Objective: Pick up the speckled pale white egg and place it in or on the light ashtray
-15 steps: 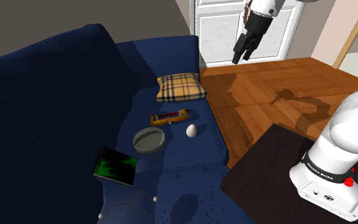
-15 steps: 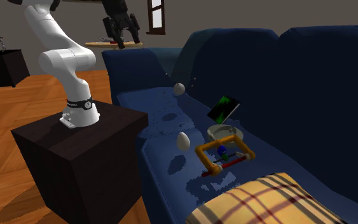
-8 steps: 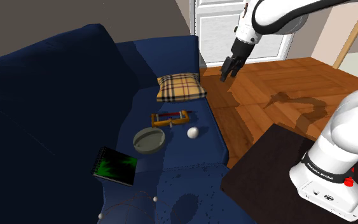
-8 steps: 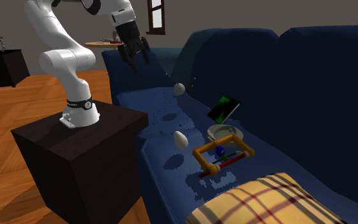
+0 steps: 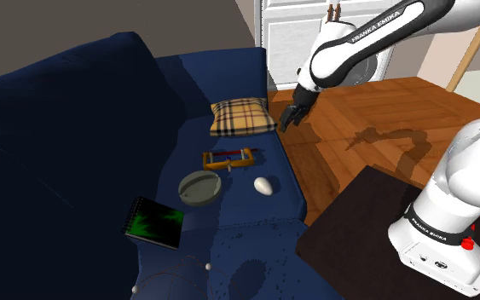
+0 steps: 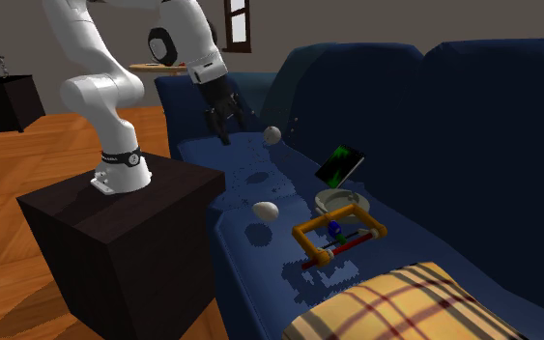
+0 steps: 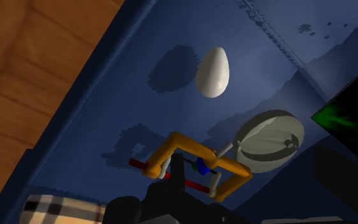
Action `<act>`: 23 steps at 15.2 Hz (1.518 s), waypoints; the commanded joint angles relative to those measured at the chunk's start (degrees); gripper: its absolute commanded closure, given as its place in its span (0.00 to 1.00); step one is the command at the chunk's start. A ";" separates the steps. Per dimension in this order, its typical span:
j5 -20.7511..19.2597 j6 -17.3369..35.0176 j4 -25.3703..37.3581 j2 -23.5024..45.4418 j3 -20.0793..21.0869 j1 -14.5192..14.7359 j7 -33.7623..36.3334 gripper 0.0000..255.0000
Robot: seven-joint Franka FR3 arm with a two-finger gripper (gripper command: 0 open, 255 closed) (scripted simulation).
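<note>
shoulder view, nearest first: the dark stand [image 5: 349, 234] bearing the white arm [image 5: 451, 200] sat off the dark blue sofa [image 5: 76, 111], well apart from the pale round ashtray [image 5: 200, 188] that lay flat on the seat. on the near side of the ashtray, just beside it, a black book [image 5: 154, 222] with a green pattern stood tilted. the pale white egg [image 5: 264, 184] lay on its side on the seat near the ashtray, not touching it, on the side toward the seat's front edge and the wooden floor [image 5: 357, 111]. just beyond the ashtray lay an orange clamp [image 5: 228, 159], close to its rim, though whether the two touched could not be told. farther past the ashtray a plaid cushion [image 5: 242, 117] rested on the seat. the black gripper [image 5: 287, 118] hung in the air farther off than the ashtray, by the cushion's floor-side corner, well apart from the egg; whether it was released or clenched could not be told. farthest from the ashtray stood a white door [image 5: 285, 51].
</note>
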 commanded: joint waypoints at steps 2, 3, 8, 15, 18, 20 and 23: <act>4.32 7.20 0.47 7.17 -0.82 2.42 -3.42 0.00; 6.20 9.27 0.92 9.60 -1.11 3.33 -4.88 0.00; 20.18 17.56 5.35 22.32 -1.53 7.28 -16.04 0.00; 41.17 24.61 16.65 40.17 6.42 3.51 -34.51 0.00; 45.48 26.85 21.09 46.06 9.73 1.22 -39.12 0.00; 46.61 27.66 22.47 48.00 10.67 0.65 -40.37 0.00; 48.10 28.86 24.60 50.90 11.99 -0.14 -42.13 0.00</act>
